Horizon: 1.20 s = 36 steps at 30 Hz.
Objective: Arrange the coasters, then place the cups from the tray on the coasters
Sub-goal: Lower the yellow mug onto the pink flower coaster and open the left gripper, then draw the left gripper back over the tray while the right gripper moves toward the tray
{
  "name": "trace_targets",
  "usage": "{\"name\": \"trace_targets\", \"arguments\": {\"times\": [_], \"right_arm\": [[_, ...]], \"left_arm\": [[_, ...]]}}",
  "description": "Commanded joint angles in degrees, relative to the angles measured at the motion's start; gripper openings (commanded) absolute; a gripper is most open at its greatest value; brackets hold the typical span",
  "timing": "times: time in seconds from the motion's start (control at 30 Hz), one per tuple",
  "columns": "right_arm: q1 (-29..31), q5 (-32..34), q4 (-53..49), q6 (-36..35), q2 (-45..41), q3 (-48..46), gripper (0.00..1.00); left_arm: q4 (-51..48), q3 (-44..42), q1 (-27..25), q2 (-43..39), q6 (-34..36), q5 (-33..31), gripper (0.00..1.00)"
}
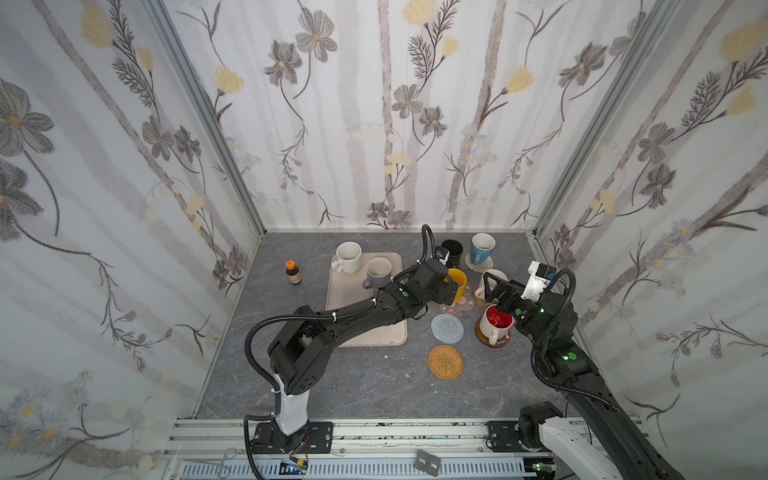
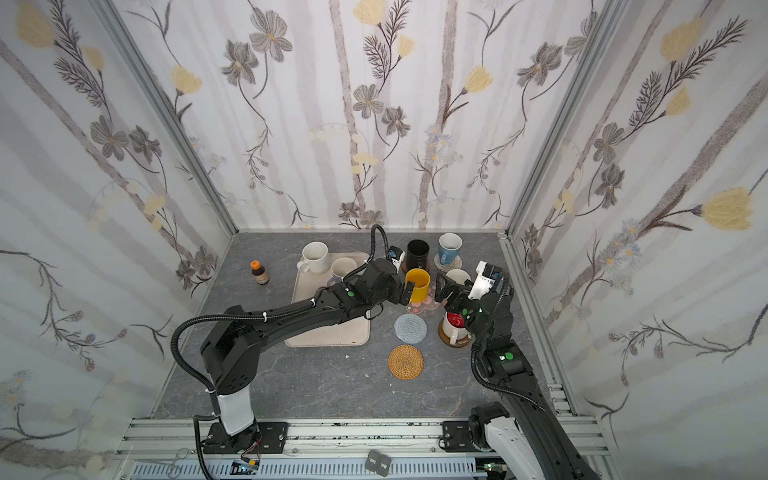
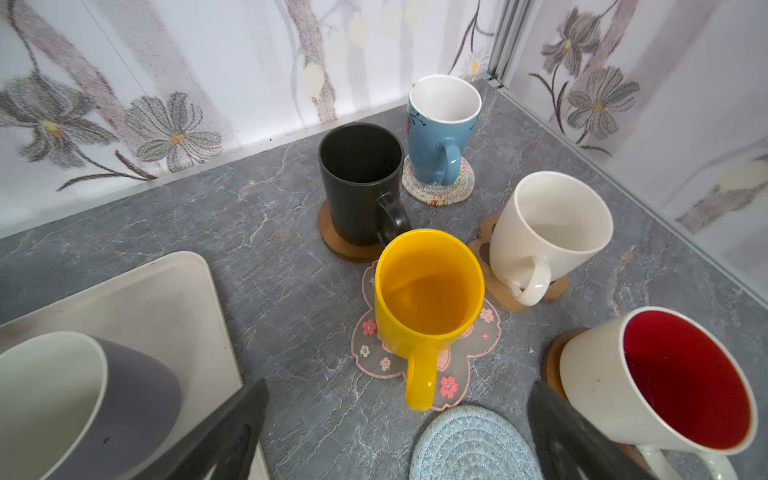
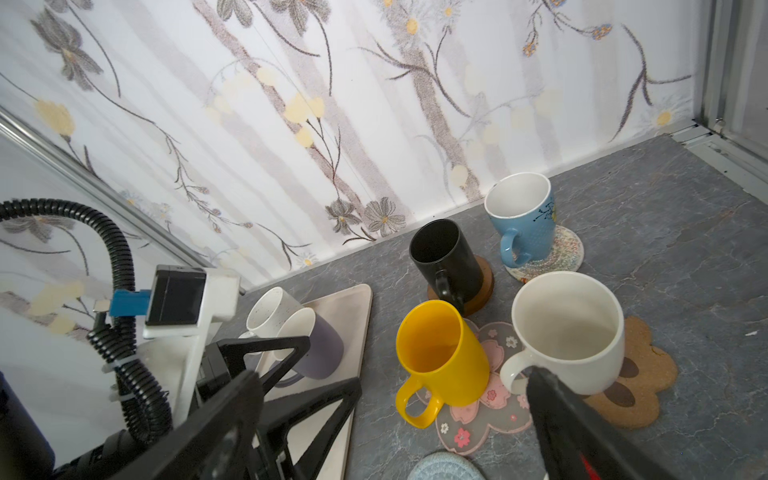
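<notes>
Yellow handled mug [image 3: 428,291] stands upright on the pink blossom-shaped coaster [image 3: 451,384], handle pointing into the gap of the left gripper [image 3: 399,384]; judged risk: a sideways or twisting pull-back would hook that handle and drag the mug off its mat, into the tall black mug [image 3: 357,187] or the white mug with red inside [image 3: 602,395] crowded close by. Left claw: jaws at full spread, gripping nothing, no contact that I can make out. Right gripper [image 4: 395,374] likewise wide and empty, hanging near the plain white mug [image 4: 569,332] on the brown paw-shaped coaster [image 4: 640,374].
</notes>
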Motion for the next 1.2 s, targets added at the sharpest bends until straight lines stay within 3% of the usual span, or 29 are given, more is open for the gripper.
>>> {"name": "trace_targets", "arguments": {"times": [0.0, 0.3, 0.6, 0.83, 1.17], "right_arm": [[3.22, 2.92, -5.83, -0.57, -0.82, 1.86, 0.99], [15.52, 9.37, -12.89, 1.36, 1.40, 7.43, 0.92], [25.80, 10.81, -13.07, 3.45, 9.76, 12.78, 0.92], [29.65, 7.75, -10.73, 5.58, 16.91, 13.56, 0.92], [27.64, 5.20, -8.67, 2.79, 27.92, 18.05, 0.95]], "left_arm": [[0.88, -3.47, 0.10, -4.11, -2.38, -2.16, 1.00], [0.88, -18.25, 2.42, -18.91, -8.31, -3.36, 1.00], [0.61, -34.30, 6.68, -35.47, -15.40, -1.69, 0.91], [0.78, -44.07, 7.80, -41.02, -22.44, -2.93, 0.73], [2.05, -51.04, 12.27, -43.05, -26.61, -3.03, 0.52]]}}
